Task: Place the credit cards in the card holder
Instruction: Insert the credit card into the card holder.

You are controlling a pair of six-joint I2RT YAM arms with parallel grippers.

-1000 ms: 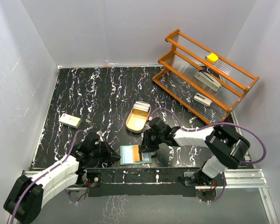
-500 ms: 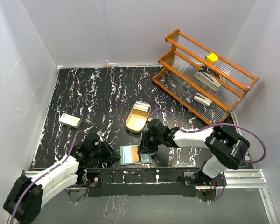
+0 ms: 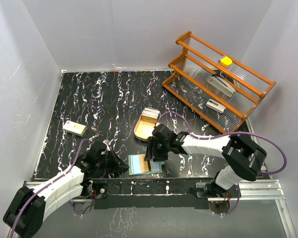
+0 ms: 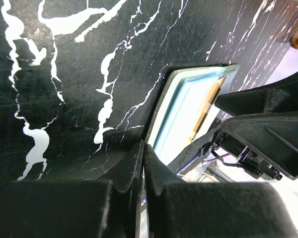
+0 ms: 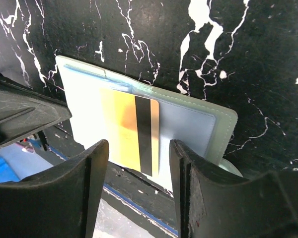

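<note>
The teal-green card holder lies open near the table's front edge, its pale blue pockets facing up. An orange-tan credit card with a black stripe lies on the pockets; it also shows in the top view. My right gripper is open, and its jaws stand either side of that card, apart from it. More pale cards sit in the oval tan tray. My left gripper is shut, its tips at the holder's left edge.
An orange wooden rack stands at the back right with a yellow object and two pale items on its shelves. A small white box lies at the left. The table's front edge runs right beside the card holder.
My right gripper has turned slightly over the card holder. The left arm has not moved.
</note>
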